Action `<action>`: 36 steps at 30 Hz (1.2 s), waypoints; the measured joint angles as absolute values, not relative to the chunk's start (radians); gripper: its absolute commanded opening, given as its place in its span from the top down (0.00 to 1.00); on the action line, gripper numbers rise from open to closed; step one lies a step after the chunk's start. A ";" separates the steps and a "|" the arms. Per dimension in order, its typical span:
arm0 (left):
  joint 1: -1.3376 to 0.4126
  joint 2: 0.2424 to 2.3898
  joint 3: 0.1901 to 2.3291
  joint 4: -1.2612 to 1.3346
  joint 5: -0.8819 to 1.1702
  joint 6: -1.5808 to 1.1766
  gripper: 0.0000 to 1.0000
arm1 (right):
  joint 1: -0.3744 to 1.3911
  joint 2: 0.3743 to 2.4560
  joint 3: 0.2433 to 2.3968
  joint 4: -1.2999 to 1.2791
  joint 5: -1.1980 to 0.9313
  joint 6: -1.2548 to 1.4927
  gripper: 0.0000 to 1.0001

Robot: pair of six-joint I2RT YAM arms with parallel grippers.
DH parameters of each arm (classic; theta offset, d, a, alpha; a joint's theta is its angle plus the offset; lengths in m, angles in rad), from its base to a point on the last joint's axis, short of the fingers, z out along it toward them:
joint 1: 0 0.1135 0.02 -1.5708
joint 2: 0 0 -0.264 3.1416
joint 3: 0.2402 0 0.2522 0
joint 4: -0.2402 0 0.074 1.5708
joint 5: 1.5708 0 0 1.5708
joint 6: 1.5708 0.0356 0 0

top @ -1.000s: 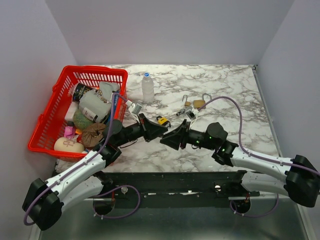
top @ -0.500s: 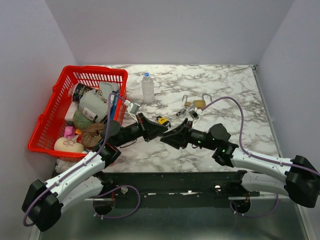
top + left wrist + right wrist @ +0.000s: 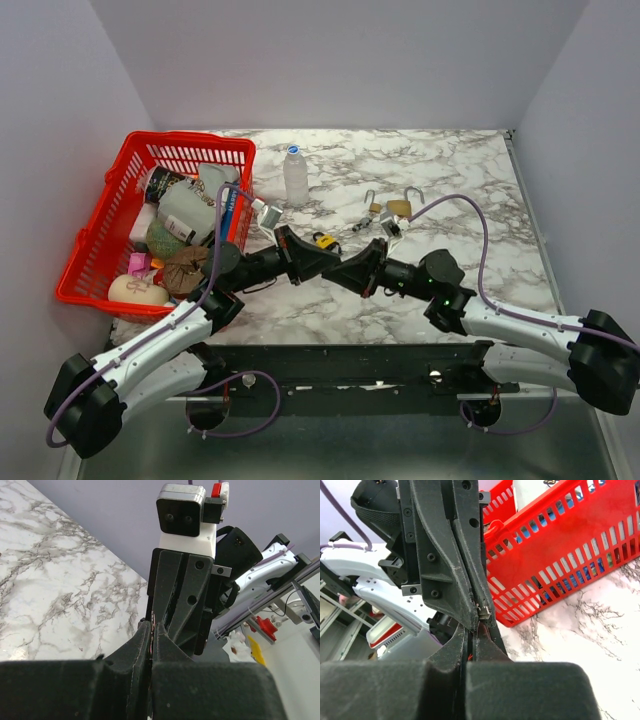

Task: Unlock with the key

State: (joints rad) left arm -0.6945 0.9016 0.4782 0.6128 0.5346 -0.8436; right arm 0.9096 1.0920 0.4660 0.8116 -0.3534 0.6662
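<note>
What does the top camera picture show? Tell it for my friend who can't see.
A robot's black left gripper and right gripper, both shut, meet nose to nose over a white marbled table. A red plastic basket full of things sits at the left. A brass padlock and a clear plastic bottle are farther back.

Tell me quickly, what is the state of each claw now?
Left claw: closed on a small metal piece, probably the key.
Right claw: closed, tip to tip with the other; whether it holds anything cannot be told.
</note>
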 measured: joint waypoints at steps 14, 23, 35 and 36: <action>-0.704 0.746 0.485 0.362 0.316 -0.728 0.07 | 0.910 1.045 0.432 0.815 -0.304 0.660 0.99; -0.704 0.694 0.549 0.228 0.238 -0.654 0.46 | 0.910 1.029 0.432 0.814 -0.301 0.653 0.99; -0.702 0.740 0.547 0.251 0.282 -0.674 0.53 | 0.908 1.029 0.432 0.785 -0.301 0.643 0.99; -0.702 0.744 0.546 0.258 0.288 -0.681 0.55 | 0.908 1.029 0.432 0.784 -0.301 0.643 0.99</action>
